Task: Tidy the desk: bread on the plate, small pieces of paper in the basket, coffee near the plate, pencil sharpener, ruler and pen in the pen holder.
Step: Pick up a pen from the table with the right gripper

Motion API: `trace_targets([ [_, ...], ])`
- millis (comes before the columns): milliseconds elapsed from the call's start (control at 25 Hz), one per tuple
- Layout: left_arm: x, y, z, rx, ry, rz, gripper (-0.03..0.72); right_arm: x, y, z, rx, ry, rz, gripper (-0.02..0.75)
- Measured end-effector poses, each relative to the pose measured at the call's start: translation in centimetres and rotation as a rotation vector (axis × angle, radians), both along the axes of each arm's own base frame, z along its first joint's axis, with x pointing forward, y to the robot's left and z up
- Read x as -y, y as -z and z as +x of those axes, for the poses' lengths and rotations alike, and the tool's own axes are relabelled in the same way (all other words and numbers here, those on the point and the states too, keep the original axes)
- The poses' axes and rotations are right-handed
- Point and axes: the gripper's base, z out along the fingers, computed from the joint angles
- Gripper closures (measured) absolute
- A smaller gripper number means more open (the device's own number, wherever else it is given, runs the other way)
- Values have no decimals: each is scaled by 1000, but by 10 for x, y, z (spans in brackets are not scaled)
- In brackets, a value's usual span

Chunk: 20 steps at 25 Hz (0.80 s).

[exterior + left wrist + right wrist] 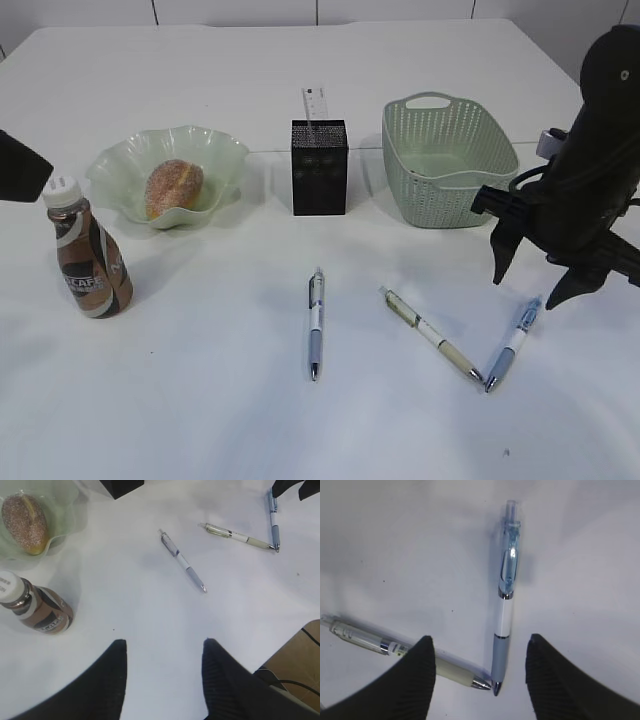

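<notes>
The bread [173,188] lies in the wavy green plate [120,165]. The coffee [88,262] stands in front of the plate at the left. The ruler [315,103] sticks up out of the black pen holder [319,167], and the basket [447,160] stands to its right. Three pens lie on the desk [200,400]: a grey one [315,322], a beige one [432,334] and a blue one [506,600]. My right gripper [481,639] hangs open just above the blue pen's tip end. My left gripper [165,642] is open over bare desk. No pencil sharpener or paper pieces are in view.
The beige pen [405,652] and the blue pen [514,341] meet tip to tip in a V under my right gripper [527,290]. A desk edge and a wooden floor [300,655] show at the lower right of the left wrist view.
</notes>
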Motion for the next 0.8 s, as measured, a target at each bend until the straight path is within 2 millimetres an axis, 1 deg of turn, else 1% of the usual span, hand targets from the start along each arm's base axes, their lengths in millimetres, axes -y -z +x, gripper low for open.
trace_targets([
  [240, 0, 0, 0, 0, 0, 0, 348, 1, 13, 4, -6, 4, -2, 284],
  [320, 0, 0, 0, -1, -2, -1, 348, 1, 15, 5, -6, 5, -1, 284],
  [360, 0, 0, 0, -1, -2, -1, 348, 6, 16, 6, -5, 1, 0, 284],
  [480, 0, 0, 0, -1, -2, -1, 348, 6, 16, 6, -5, 1, 0, 284],
  [520, 0, 0, 0, -1, -2, -1, 348, 16, 18, 8, -5, -1, -4, 284],
  [560, 0, 0, 0, -1, -2, -1, 348, 20, 19, 7, -10, -2, -6, 284],
  [680, 0, 0, 0, -1, -2, -1, 348, 26, 20, 7, -8, -7, -10, 284],
  [800, 0, 0, 0, -1, -2, -1, 348, 27, 20, 9, 10, -12, -11, 284],
])
